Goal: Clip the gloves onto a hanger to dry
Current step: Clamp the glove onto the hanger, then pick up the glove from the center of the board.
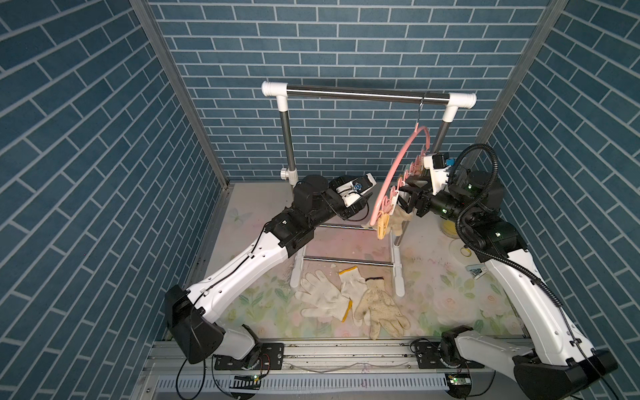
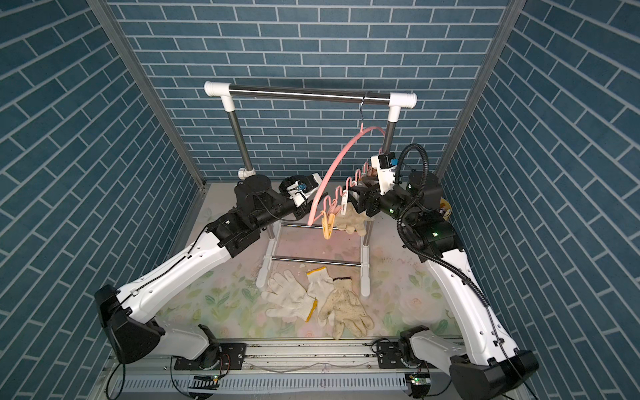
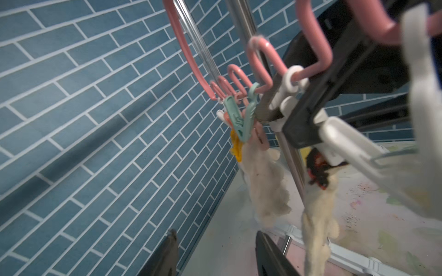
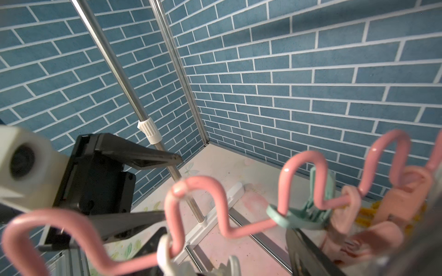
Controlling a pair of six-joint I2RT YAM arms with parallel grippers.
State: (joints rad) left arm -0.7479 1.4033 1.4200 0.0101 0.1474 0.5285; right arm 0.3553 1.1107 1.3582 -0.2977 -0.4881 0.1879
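1. Three gloves point(image 1: 349, 301) lie heaped on the tabletop point(image 1: 450, 294), waiting. Two more dangle clipped from the hanger point(image 1: 398, 166), hooked high on the rack bar point(image 1: 363, 93) so they dry freely.
2. My right hand point(image 3: 282, 119) is spread wide, straddling the white clip point(image 3: 290, 88) biting the dark-cuffed glove point(image 3: 315, 215).
3. My left hand point(image 3: 215, 235) — released, empty — hovers beside it, ready to steady.

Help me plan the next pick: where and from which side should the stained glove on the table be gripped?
Probably the dark-edged cuff of the stained glove, coming straight down: it lies flat, cuff toward the rack, fingers splayed the opposite way.
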